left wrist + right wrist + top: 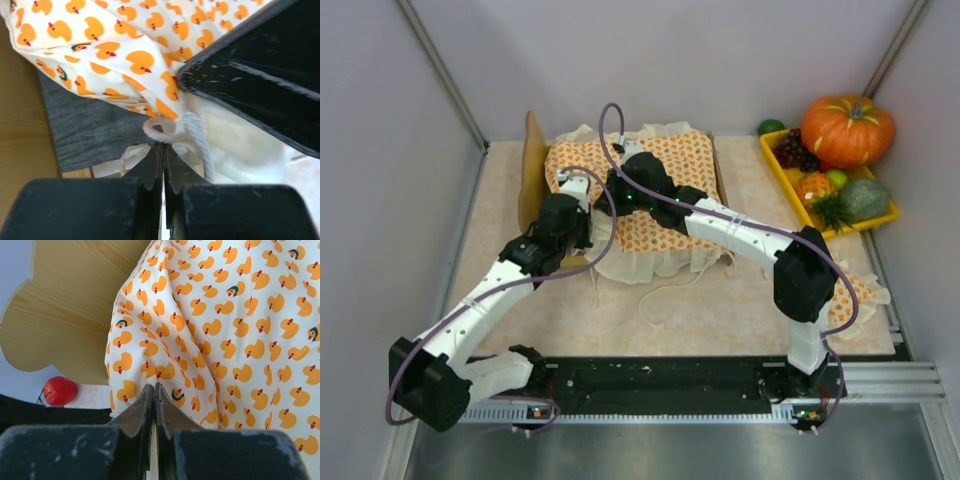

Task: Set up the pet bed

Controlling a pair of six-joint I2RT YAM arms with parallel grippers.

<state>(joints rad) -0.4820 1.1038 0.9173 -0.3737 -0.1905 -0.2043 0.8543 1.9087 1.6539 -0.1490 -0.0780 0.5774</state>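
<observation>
From above, we see the small light-wood pet bed (532, 175) with a rounded headboard at the back of the beige bench (740, 300), under a white bedspread printed with orange ducks (675, 165). Left wrist view: the left end effector (162, 147) is fully closed, its tips at the bedspread's white hem. Right wrist view: the right end effector (154, 389) is closed against the duck cloth. Whether either one pinches cloth, we cannot tell.

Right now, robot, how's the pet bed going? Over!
Left pincer shut, right pincer shut, tips at the duck bedspread; grip unclear. Pet bed on the table, bedspread draped over it. Loose cord by the left tips.
</observation>
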